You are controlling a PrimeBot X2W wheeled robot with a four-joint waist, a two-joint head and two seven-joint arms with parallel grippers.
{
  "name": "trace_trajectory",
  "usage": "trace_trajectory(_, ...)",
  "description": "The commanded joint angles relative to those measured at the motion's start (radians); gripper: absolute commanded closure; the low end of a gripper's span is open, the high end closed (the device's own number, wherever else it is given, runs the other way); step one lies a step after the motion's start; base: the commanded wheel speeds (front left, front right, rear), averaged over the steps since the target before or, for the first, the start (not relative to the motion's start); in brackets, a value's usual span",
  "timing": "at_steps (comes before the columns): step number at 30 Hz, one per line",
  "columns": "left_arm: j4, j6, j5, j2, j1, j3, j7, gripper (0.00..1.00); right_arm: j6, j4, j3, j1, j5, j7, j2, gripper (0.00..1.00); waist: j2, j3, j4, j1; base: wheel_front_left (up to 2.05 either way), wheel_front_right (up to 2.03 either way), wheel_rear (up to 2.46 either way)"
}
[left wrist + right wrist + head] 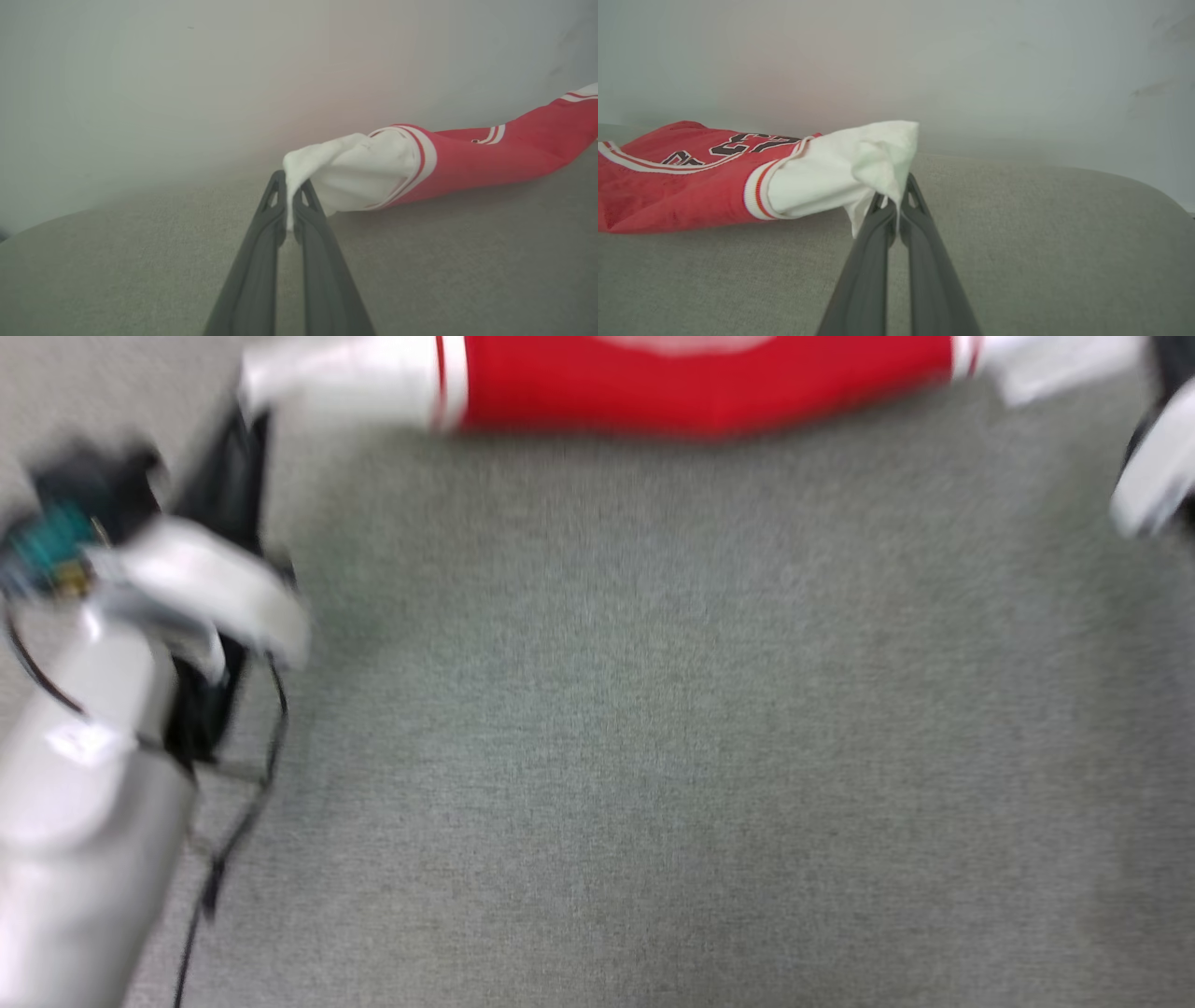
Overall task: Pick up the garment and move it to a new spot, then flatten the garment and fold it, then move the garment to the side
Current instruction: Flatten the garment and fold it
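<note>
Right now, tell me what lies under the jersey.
Grey surface under the jersey; its red body is held up above it. Left end effector and right end effector pinch the sleeves. Beneath the body is covered.

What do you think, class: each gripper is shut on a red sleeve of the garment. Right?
Wrong in one respect: white, not red. The left wrist view shows the left gripper shut on a white sleeve of the garment; the right wrist view shows the right gripper shut on the other white sleeve.

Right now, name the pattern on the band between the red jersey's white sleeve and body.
Red-and-white striped band, clearest in the right wrist view.
</note>
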Motion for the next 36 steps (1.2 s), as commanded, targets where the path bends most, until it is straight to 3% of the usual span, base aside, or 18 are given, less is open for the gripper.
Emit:
trace_trajectory(1,-0.006,0.005,-0.006,0.007,0.021,-0.001,0.003,1.00,0.000,-0.011,0.010,0.025,0.013,0.002,-0.004,1.00,-0.0001,-0.048,-0.005,0.0000,0.00,0.00,0.00)
trace_trajectory(5,-0.062,0.001,-0.055,0.037,0.203,-0.010,0.040,1.00,-0.001,-0.090,0.075,0.186,0.100,0.035,-0.055,1.00,-0.0001,-0.107,-0.018,0.0000,0.00,0.00,0.00)
trace_trajectory(11,-0.165,0.029,-0.108,0.091,0.445,-0.019,0.099,1.00,-0.001,-0.188,0.125,0.406,0.200,0.079,-0.134,1.00,-0.0001,-0.182,-0.026,0.0000,0.00,0.00,0.00)
trace_trajectory(19,-0.272,0.068,-0.155,0.147,0.661,-0.027,0.151,1.00,-0.001,-0.279,0.120,0.627,0.270,0.116,-0.213,1.00,-0.0001,-0.250,-0.031,0.0000,0.00,0.00,0.00)
trace_trajectory(29,-0.387,0.122,-0.214,0.213,0.861,-0.010,0.199,1.00,-0.001,-0.402,0.078,0.832,0.330,0.206,-0.249,1.00,-0.0001,-0.337,-0.056,0.0000,0.00,0.00,0.00)
trace_trajectory(36,-0.467,0.161,-0.294,0.226,1.008,0.004,0.233,1.00,-0.001,-0.473,0.009,0.978,0.398,0.323,-0.240,1.00,-0.0001,-0.386,-0.072,0.0000,0.00,0.00,0.00)
